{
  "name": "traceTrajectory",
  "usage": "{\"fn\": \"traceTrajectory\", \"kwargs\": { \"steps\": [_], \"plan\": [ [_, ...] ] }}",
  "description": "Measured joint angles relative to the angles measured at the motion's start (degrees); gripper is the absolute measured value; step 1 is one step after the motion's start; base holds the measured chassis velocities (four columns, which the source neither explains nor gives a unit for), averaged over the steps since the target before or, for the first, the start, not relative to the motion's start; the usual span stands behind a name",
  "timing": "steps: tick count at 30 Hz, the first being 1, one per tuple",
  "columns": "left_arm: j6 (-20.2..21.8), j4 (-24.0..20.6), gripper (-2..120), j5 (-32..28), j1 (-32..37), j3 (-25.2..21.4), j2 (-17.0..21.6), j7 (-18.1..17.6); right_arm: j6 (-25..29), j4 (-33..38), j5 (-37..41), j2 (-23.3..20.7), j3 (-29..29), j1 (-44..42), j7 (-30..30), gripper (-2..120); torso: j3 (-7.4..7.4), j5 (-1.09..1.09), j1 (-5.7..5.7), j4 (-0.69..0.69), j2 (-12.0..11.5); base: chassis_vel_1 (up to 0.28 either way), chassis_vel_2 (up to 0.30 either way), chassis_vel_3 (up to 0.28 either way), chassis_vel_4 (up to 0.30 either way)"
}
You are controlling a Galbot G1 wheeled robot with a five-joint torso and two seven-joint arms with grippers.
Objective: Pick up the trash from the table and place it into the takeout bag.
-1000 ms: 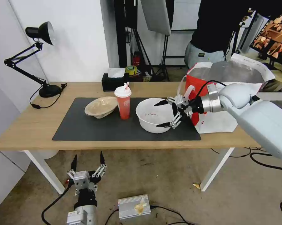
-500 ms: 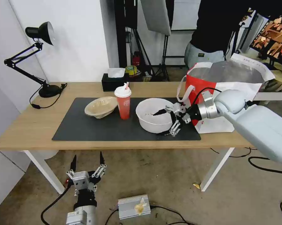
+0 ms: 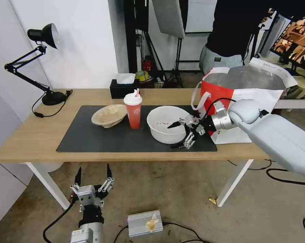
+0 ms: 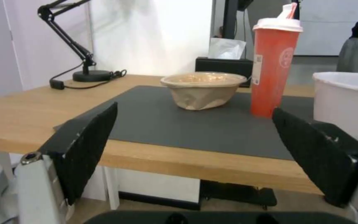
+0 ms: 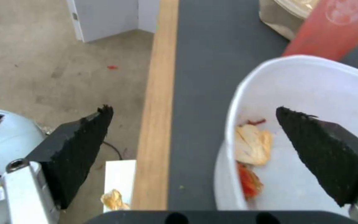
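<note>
On the dark mat of the table (image 3: 30,141) stand a beige pulp bowl (image 3: 109,115), a red cup with white lid and straw (image 3: 133,110) and a large white bowl (image 3: 166,124). My right gripper (image 3: 175,135) is open at the white bowl's near right rim, one finger inside the bowl and the other outside its wall. The right wrist view shows that rim (image 5: 233,130) between the spread fingers, with food scraps inside. The red and white takeout bag (image 3: 240,101) stands open at the table's right end. My left gripper (image 3: 93,172) is held open in front of the table's front edge.
A black tissue box (image 3: 124,88) sits at the table's back edge. A black desk lamp (image 3: 41,64) stands at the back left. A person in dark clothes stands behind the bag. A silver box (image 3: 145,222) and cables lie on the floor.
My right gripper has dropped and moved in toward the white bowl, so its fingers now straddle the near right rim. The left arm stays put.
</note>
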Motion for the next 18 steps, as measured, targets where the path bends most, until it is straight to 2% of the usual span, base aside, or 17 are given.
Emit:
{"fn": "traceTrajectory", "kwargs": {
  "steps": [18],
  "plan": [
    [-0.06, 0.1, 100, -0.18, -0.14, -0.11, 0.33, 0.0, 1.05, -6.66, -2.66, 2.44, -0.51, 0.97, -0.16, 100, 0.0, 0.0, 0.0, 0.0, 0.0, 0.0, 0.0, 0.0, 0.0]
  ]
}}
